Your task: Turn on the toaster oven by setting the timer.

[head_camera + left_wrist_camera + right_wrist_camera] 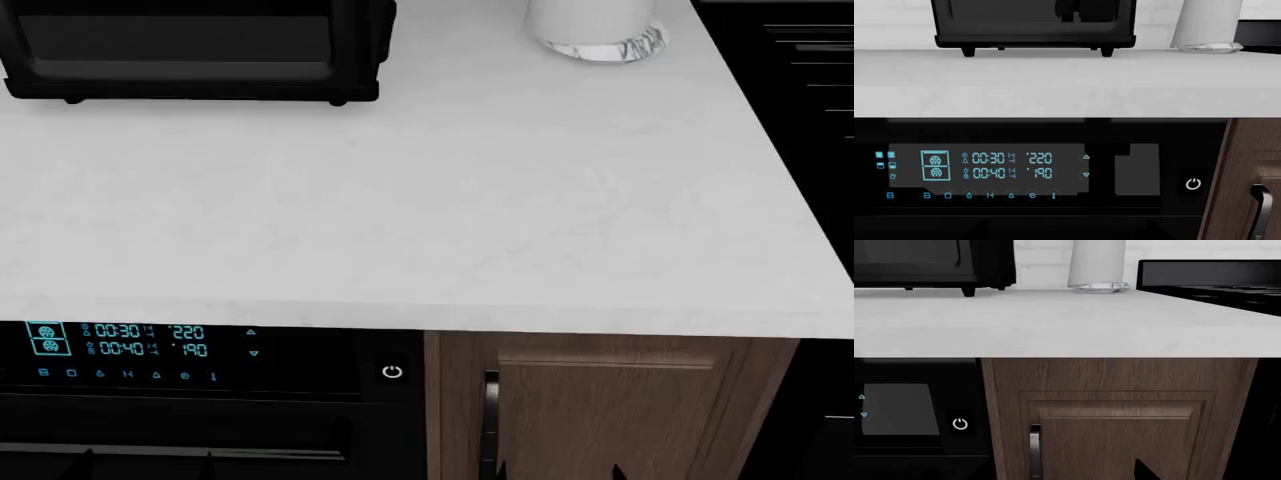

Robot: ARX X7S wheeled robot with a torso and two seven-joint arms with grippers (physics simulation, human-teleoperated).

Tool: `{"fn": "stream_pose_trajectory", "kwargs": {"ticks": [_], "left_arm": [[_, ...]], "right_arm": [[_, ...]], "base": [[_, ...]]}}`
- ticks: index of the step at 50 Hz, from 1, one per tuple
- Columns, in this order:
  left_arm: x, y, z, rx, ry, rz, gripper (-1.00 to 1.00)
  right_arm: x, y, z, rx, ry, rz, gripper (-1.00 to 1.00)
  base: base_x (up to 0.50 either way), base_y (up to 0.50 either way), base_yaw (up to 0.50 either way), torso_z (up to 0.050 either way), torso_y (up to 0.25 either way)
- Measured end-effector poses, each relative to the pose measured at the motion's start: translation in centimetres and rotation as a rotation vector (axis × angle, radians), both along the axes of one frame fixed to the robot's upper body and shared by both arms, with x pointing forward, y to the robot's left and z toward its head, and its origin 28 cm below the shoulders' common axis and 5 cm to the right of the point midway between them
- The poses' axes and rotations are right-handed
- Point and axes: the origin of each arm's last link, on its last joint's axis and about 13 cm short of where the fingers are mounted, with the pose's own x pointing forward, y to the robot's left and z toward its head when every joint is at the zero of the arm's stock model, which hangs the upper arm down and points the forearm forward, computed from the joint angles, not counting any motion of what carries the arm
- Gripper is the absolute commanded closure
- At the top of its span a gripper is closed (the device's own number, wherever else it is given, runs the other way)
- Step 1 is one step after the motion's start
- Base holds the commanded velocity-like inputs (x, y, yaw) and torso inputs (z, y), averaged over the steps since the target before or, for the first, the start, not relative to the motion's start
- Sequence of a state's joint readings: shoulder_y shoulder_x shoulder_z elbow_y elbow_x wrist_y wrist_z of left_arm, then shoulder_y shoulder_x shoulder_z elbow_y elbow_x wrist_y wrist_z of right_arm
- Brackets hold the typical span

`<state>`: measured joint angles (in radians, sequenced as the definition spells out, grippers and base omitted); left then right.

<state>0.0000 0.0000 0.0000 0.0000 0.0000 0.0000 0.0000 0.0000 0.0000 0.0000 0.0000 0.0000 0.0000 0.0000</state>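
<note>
- The white marbled countertop (441,210) lies bare across its wide middle and front
- The black boxy toaster oven with dark glass door (200,50) stands at the counter's back left on small feet
- A white cylinder on a marbled base (597,25) stands at the back, well apart from the toaster oven, with open counter between them
- A black stovetop (1207,277) borders the counter's right edge

A pale, faintly marbled white stone table (441,200) stretches wide across the head view, evenly lit with soft shadows. Behind it runs a white brick-tiled wall (1044,260). Under the front edge sits a wide black built-in oven with a cyan digital display (120,345) and a white power symbol (391,371). Just beside it there's a brown wooden cabinet door (601,410) with a dark vertical handle (490,410). A black stovetop (1214,280) borders the far side.
</note>
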Motion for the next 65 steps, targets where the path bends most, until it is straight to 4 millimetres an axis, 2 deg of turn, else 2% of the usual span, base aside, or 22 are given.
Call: {"fn": "stream_pose_trajectory", "kwargs": {"ticks": [13, 56, 65], "left_arm": [[-0.1, 0.0, 0.4, -0.017, -0.004, -0.009, -1.00], [-0.7, 0.0, 3.2, 0.007, -0.141, -0.044, -1.00], [0.1, 0.4, 5.6, 0.016, -0.207, -0.063, -1.00]], "right_arm": [[0.0, -0.2, 0.2, -0.018, 0.008, -0.013, -1.00], [0.5, 0.0, 2.5, -0.081, -0.030, -0.017, -1.00], [1.4, -0.4, 4.8, -0.093, -0.069, -0.011, -1.00]], "base": [[0.00, 0.00, 0.00, 0.000, 0.000], [0.00, 0.00, 0.00, 0.050, 0.000], [0.00, 0.00, 0.00, 0.011, 0.000]]}}
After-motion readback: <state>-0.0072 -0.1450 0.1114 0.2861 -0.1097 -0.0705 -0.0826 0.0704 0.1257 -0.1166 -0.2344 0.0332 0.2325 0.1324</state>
